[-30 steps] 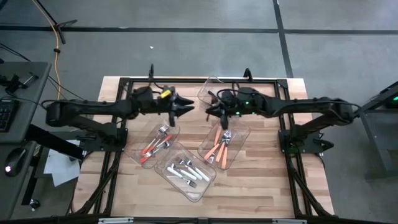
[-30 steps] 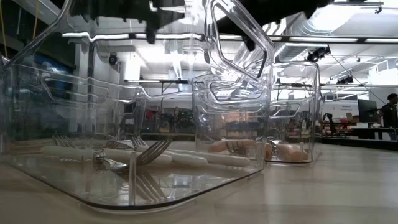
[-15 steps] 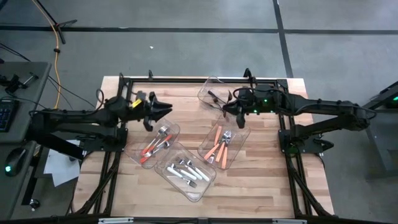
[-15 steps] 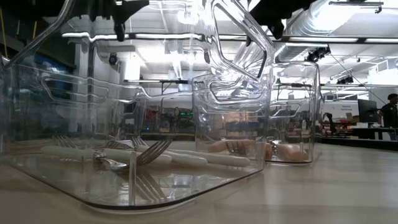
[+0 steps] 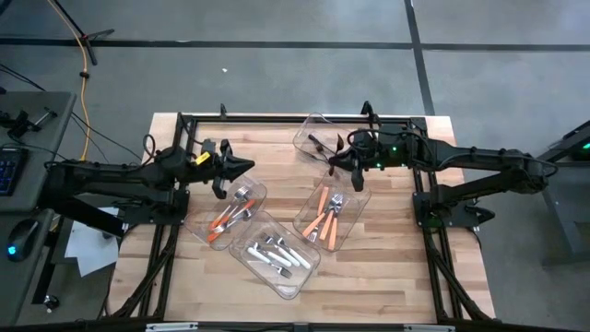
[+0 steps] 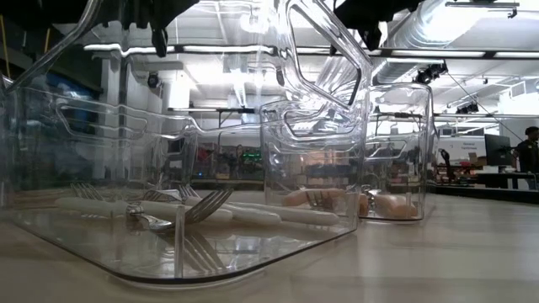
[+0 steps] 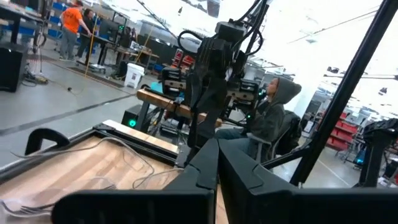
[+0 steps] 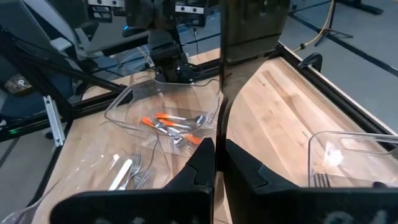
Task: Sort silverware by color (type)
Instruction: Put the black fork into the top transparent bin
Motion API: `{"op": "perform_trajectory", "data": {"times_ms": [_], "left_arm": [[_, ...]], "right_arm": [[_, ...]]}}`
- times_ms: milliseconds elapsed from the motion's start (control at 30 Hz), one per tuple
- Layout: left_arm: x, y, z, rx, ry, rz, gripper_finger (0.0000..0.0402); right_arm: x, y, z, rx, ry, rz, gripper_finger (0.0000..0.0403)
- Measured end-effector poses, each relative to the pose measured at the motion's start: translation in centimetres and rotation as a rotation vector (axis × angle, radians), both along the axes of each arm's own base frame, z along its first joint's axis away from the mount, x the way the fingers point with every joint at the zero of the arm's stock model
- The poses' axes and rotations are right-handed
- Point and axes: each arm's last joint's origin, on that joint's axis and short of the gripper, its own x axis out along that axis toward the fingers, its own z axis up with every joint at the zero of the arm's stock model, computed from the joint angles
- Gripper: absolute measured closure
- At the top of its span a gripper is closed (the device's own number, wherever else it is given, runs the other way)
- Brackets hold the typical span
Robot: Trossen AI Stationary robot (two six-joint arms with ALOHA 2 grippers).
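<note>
The silverware lies in clear bins on the wooden table. One bin (image 5: 227,212) holds orange-handled and silver pieces (image 8: 168,124). A nearer bin (image 5: 275,253) holds white-handled pieces (image 6: 152,210). A third bin (image 5: 329,214) holds orange-handled pieces (image 5: 320,221). A far bin (image 5: 316,138) holds a black piece. My left gripper (image 5: 243,166) hovers shut above the table, left of the bins' far ends. My right gripper (image 5: 333,160) hovers shut between the far bin and the third bin. My right gripper has a thin piece of silverware between its fingers; my left has nothing.
A black frame rail (image 5: 295,118) runs along the table's far edge, with uprights at the sides. Bare wood shows at the far left (image 5: 198,134) and along the near edge (image 5: 369,295). A person in a hooded top (image 7: 273,112) sits beyond the table.
My left gripper has drawn back toward the table's left edge, away from the bins' middle, and has shut its fingers. My right gripper has pulled back toward the right and far side and risen a little, staying shut. The other silverware and the bins have not moved.
</note>
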Motion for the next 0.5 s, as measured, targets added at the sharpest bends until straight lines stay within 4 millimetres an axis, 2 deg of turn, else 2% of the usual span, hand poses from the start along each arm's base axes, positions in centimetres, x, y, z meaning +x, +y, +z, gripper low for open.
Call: {"op": "perform_trajectory", "data": {"times_ms": [500], "left_arm": [[0.0,0.01,-0.01,0.06,0.008,0.011,0.0401]], "right_arm": [[0.01,0.0,0.0,0.025,-0.003,-0.007,0.04]]}}
